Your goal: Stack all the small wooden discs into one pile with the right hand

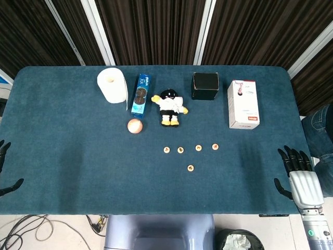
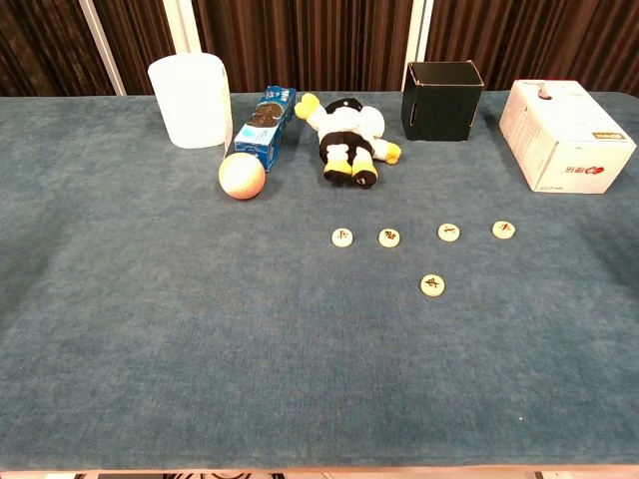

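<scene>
Lying unstacked: discs (image 1: 190,167) | ball (image 1: 135,126), plush (image 1: 169,107) behind | right hand (image 1: 300,182) fingers spread, empty

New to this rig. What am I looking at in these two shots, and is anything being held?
It is a two-armed robot with five-finger hands at a blue table. The head view looks down from above; the chest view looks across from lower down. The right hand and left hand sit at the table's edges, fingers apart, holding nothing. Five small wooden discs lie unstacked mid-table. Behind them: a paper roll, cookie pack, ball, plush toy, black box, white box.
</scene>
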Controlling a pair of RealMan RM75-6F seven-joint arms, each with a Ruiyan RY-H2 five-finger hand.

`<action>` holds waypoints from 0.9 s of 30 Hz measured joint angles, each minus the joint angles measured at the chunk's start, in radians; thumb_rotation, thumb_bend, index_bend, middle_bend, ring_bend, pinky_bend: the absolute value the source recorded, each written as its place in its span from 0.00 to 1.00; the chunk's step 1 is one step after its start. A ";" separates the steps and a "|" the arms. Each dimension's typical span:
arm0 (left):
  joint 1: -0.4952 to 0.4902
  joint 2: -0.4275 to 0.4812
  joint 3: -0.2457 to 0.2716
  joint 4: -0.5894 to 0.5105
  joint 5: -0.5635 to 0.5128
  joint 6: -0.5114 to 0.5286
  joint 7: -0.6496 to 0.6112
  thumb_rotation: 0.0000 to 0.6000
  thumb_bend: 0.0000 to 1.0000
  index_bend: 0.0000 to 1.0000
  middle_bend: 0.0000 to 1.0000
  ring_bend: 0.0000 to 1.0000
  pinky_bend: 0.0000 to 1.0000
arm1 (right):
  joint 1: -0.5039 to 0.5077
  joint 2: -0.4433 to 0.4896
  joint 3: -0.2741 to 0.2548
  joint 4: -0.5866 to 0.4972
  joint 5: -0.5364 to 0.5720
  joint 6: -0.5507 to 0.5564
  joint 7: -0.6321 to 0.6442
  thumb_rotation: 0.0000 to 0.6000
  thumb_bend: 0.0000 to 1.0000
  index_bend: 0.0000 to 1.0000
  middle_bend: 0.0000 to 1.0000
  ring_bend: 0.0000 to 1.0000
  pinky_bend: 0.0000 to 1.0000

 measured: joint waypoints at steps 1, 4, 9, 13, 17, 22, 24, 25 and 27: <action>0.000 0.001 -0.001 0.001 -0.002 -0.001 -0.002 1.00 0.15 0.05 0.00 0.00 0.00 | 0.006 0.004 0.000 -0.003 0.000 -0.008 -0.012 1.00 0.44 0.00 0.00 0.00 0.00; -0.001 0.002 -0.002 0.002 -0.004 -0.004 -0.005 1.00 0.15 0.05 0.00 0.00 0.00 | 0.033 0.023 0.006 -0.035 0.006 -0.053 -0.045 1.00 0.44 0.00 0.00 0.00 0.00; -0.001 0.002 -0.001 0.003 -0.004 -0.005 -0.007 1.00 0.15 0.05 0.00 0.00 0.00 | 0.098 0.057 0.034 -0.117 0.044 -0.157 -0.075 1.00 0.44 0.00 0.00 0.00 0.00; 0.000 0.004 -0.002 0.003 -0.008 -0.005 -0.014 1.00 0.15 0.05 0.00 0.00 0.00 | 0.164 0.069 0.075 -0.181 0.137 -0.250 -0.135 1.00 0.44 0.01 0.00 0.00 0.00; 0.002 0.008 -0.006 0.005 -0.015 -0.004 -0.029 1.00 0.15 0.05 0.00 0.00 0.00 | 0.233 0.054 0.116 -0.234 0.280 -0.317 -0.246 1.00 0.44 0.03 0.00 0.00 0.00; 0.002 0.014 -0.010 0.008 -0.027 -0.010 -0.047 1.00 0.15 0.05 0.00 0.00 0.00 | 0.336 -0.022 0.162 -0.275 0.483 -0.347 -0.452 1.00 0.44 0.05 0.00 0.00 0.00; 0.002 0.016 -0.012 0.009 -0.032 -0.012 -0.052 1.00 0.15 0.05 0.00 0.00 0.00 | 0.385 -0.081 0.180 -0.281 0.557 -0.342 -0.535 1.00 0.44 0.06 0.00 0.00 0.00; 0.003 0.016 -0.013 0.010 -0.034 -0.012 -0.053 1.00 0.15 0.05 0.00 0.00 0.00 | 0.406 -0.109 0.187 -0.281 0.586 -0.339 -0.566 1.00 0.44 0.06 0.00 0.00 0.00; 0.003 0.018 -0.014 0.010 -0.038 -0.014 -0.058 1.00 0.15 0.05 0.00 0.00 0.00 | 0.455 -0.177 0.203 -0.272 0.650 -0.329 -0.627 1.00 0.44 0.09 0.00 0.00 0.00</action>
